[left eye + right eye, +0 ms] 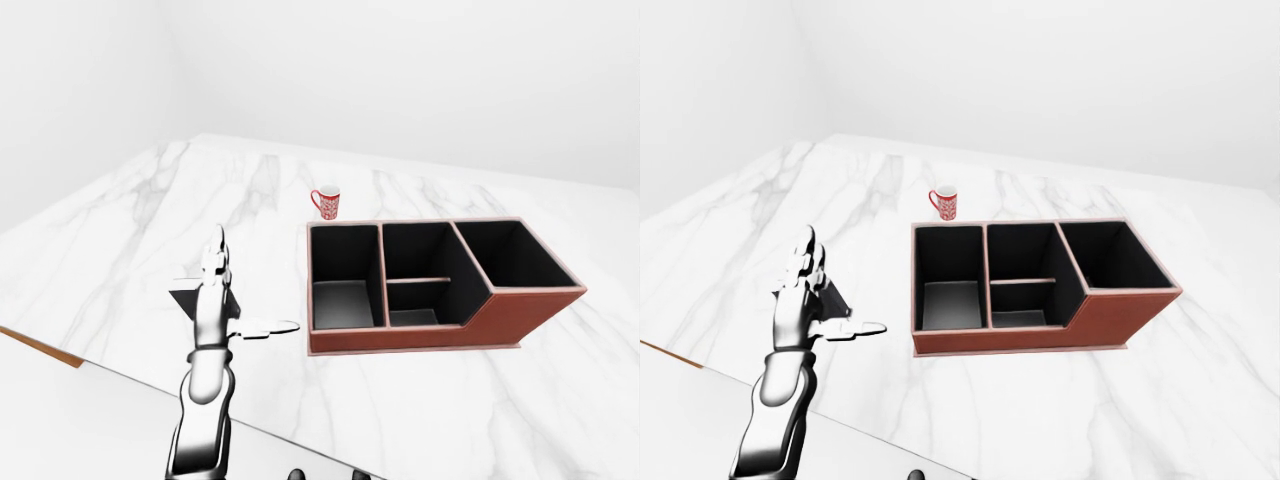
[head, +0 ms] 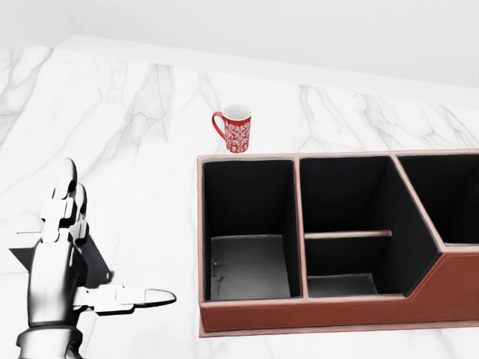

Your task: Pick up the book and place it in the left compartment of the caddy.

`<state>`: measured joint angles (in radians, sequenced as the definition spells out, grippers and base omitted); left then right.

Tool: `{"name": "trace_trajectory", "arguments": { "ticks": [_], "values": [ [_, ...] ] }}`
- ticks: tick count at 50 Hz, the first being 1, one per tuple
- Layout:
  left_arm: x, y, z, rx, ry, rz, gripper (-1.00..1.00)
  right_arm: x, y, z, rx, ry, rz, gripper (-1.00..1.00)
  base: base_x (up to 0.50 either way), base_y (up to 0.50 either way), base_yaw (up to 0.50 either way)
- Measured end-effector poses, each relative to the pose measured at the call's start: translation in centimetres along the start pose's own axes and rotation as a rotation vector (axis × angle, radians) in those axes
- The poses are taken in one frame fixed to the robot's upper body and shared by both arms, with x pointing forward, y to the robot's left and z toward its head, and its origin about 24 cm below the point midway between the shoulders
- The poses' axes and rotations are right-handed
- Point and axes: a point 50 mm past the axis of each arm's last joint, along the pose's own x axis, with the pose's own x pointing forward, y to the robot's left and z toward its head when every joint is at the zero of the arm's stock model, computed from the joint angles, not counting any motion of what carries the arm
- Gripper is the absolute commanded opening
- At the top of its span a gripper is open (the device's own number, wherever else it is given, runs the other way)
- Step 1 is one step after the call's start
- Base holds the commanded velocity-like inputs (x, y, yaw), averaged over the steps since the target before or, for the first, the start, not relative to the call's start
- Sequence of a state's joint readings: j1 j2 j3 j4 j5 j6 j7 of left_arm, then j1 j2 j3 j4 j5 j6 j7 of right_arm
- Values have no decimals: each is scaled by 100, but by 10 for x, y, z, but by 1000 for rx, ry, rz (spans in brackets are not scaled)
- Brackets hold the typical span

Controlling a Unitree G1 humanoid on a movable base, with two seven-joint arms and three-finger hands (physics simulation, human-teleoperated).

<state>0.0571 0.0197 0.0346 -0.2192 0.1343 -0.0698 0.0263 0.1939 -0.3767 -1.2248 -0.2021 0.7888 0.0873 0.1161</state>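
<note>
The book is a dark, thin slab lying on the marble table at the left of the head view, mostly hidden behind my left hand. My left hand stands over it, open, fingers pointing up and thumb stretched right toward the caddy; I cannot tell whether it touches the book. The caddy is reddish-brown with black insides, right of the hand. Its left compartment holds nothing. My right hand just shows at the bottom edge of the eye views.
A red patterned mug stands just beyond the caddy's top-left corner. The caddy has a split middle compartment and a larger right one. The table's near edge runs across the bottom left of the left-eye view.
</note>
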Motion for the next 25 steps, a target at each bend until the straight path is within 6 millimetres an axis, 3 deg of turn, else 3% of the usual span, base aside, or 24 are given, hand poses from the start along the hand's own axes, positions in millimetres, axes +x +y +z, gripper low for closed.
{"name": "trace_trajectory", "arguments": {
  "ticks": [11,25],
  "values": [
    [1,9,27,182,-83,78,100,0,0,-1,-1,5,0,100,0,0,0],
    [2,27,36,513,-102,260,100,0,-1,-3,-2,11,0,100,0,0,0]
  ]
}}
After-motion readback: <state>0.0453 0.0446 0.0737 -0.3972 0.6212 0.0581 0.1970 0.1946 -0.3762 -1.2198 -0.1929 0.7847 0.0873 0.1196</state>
